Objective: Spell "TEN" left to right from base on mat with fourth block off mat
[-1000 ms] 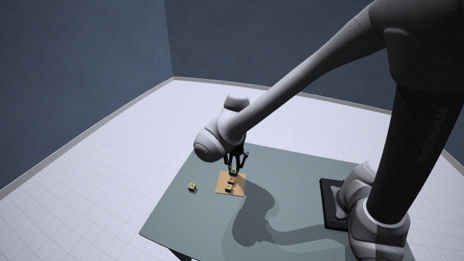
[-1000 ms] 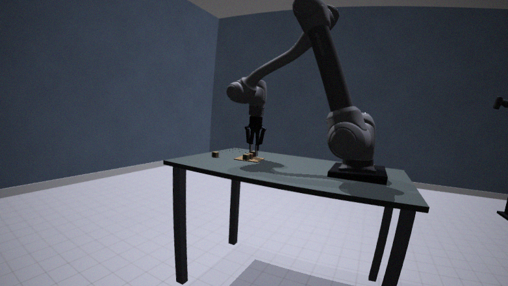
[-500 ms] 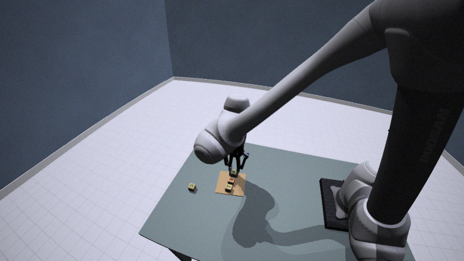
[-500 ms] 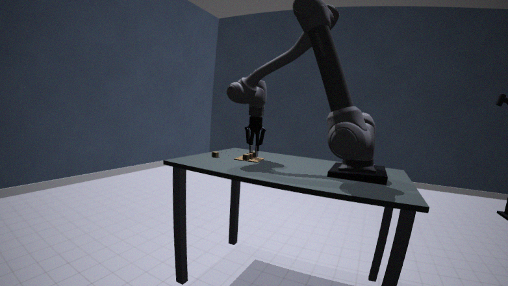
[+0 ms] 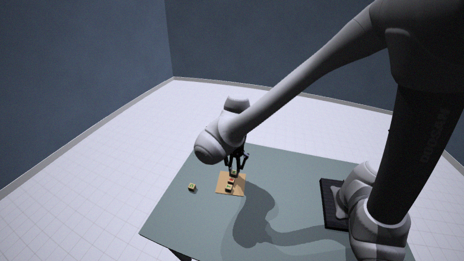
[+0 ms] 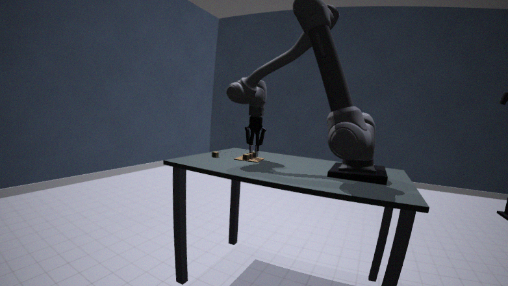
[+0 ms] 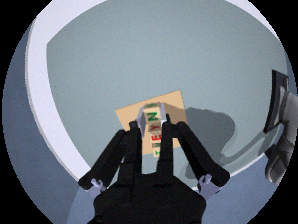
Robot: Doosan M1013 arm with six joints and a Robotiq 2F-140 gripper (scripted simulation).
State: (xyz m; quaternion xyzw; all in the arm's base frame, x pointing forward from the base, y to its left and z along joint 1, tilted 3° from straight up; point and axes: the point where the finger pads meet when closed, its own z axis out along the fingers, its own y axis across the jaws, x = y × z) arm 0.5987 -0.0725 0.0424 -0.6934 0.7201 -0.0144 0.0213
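Observation:
A tan mat (image 5: 233,186) lies on the grey-green table. Three wooden blocks stand on it in a row. The T block (image 5: 229,187) has a green letter, the E block (image 5: 231,179) a red letter, and the N block (image 5: 234,171) a green letter. My gripper (image 5: 234,172) is shut on the N block, which is low at the mat's far end, right next to the E block. In the wrist view the N block (image 7: 153,116) sits between my fingers with the E block (image 7: 156,137) below it. I cannot tell whether the N block touches the mat. The fourth block (image 5: 191,186), with a green letter, lies off the mat to its left.
The robot's black base plate (image 5: 332,203) is at the table's right side. The arm casts a wide shadow between the mat and the base. The table's left edge runs close to the fourth block.

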